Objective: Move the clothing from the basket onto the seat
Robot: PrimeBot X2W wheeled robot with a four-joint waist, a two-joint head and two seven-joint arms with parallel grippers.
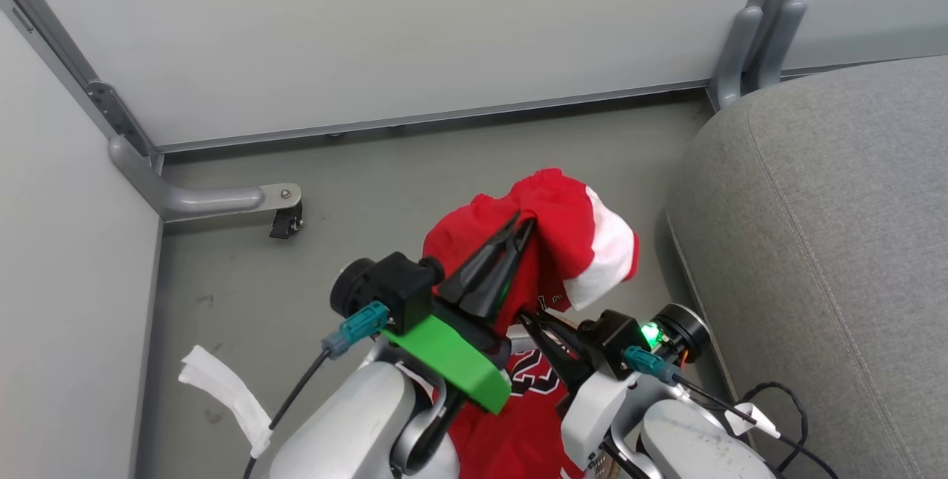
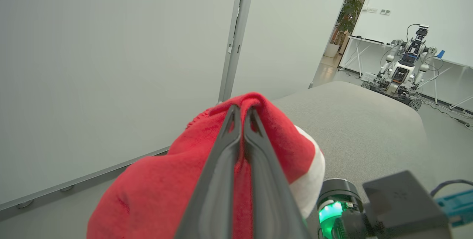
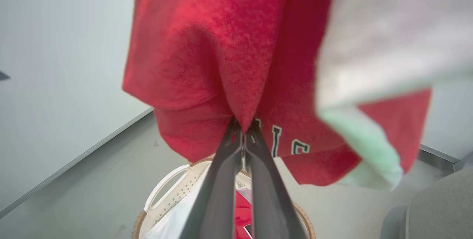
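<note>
**A:** Beside the seat (image 1: 815, 242), above the floor (image 1: 370, 168), the clothing (image 1: 563, 220) hangs bunched: red with a white band.

**B:** Held how?

**A:** The left gripper (image 1: 522, 223) is clamped on its top fold, and the right gripper (image 3: 242, 128) pinches a lower fold.

**B:** Around it?

**A:** The basket (image 3: 166, 194) is below and a partition (image 1: 370, 35) stands behind.

**B:** Writing?

**A:** Black-and-white letters (image 3: 292, 143), "IC" legible. There is also a number (image 1: 535, 377), partly hidden.

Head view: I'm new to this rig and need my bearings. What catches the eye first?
The red clothing with white trim hangs mid-frame, pinched by the shut left gripper, with the right gripper clamped on it lower down. The grey seat takes the right side. In the right wrist view, the basket sits on the floor below.
</note>
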